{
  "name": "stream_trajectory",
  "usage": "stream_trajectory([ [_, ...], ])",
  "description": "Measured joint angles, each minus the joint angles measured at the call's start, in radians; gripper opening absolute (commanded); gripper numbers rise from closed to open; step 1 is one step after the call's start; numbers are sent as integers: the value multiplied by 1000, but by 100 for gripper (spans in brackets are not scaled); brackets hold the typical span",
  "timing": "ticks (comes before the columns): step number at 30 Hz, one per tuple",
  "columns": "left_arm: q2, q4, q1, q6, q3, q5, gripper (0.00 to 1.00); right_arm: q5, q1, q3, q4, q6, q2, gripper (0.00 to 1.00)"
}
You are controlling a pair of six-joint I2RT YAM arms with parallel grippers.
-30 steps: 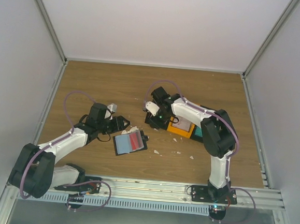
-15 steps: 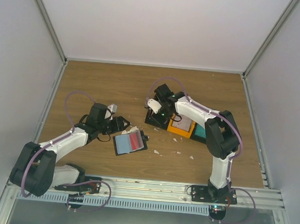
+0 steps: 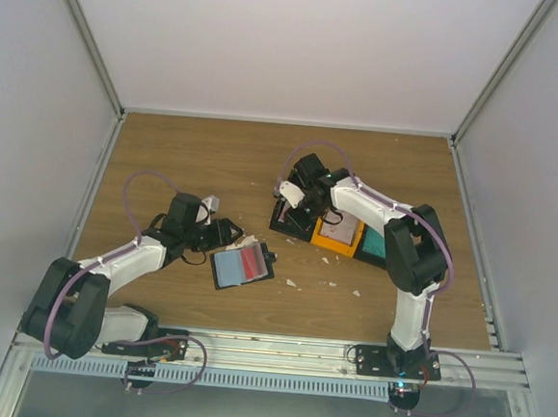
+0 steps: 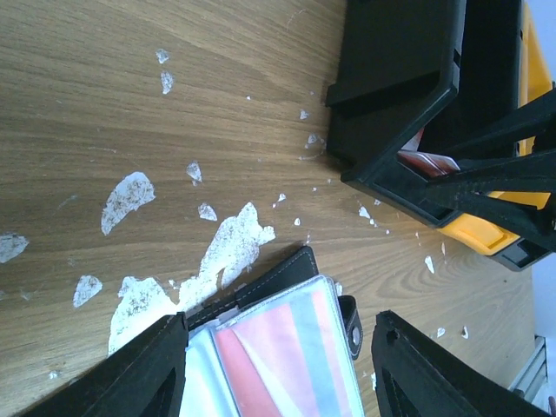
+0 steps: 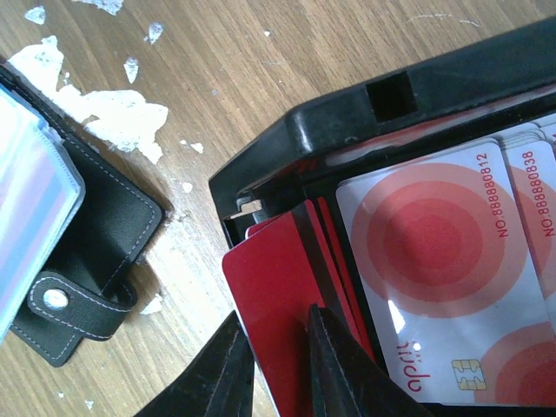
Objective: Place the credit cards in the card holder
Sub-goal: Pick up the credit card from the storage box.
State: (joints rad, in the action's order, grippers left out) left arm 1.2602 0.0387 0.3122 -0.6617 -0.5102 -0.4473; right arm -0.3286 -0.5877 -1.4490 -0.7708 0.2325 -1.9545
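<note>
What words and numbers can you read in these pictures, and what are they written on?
"NO.888880812": on the red-and-white card lying in the black bin.
"NO.888880839": on the next card, at the right edge of the right wrist view.
Too unclear to read: a small red word beside the first card's chip, turned round.
No other writing shows in any view.

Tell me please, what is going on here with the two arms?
The right gripper is down in the black bin, its jaws narrow around the edge of a red card; whether it grips yet, I cannot tell. White cards lie flat in that bin. The left gripper stands open over the card holder, which lies open on the table with coloured cards in its clear sleeves. Paper scraps are scattered around.
</note>
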Motion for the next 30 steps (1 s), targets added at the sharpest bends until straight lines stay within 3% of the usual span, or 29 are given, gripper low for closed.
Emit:
stream_trajectory([
  [13, 14, -21, 0, 2, 4, -6, 60, -55, 6, 5, 1, 6, 13, 21],
  [30, 14, -27, 0, 2, 11, -9, 60, -42, 18, 5, 25, -3, 25, 5],
])
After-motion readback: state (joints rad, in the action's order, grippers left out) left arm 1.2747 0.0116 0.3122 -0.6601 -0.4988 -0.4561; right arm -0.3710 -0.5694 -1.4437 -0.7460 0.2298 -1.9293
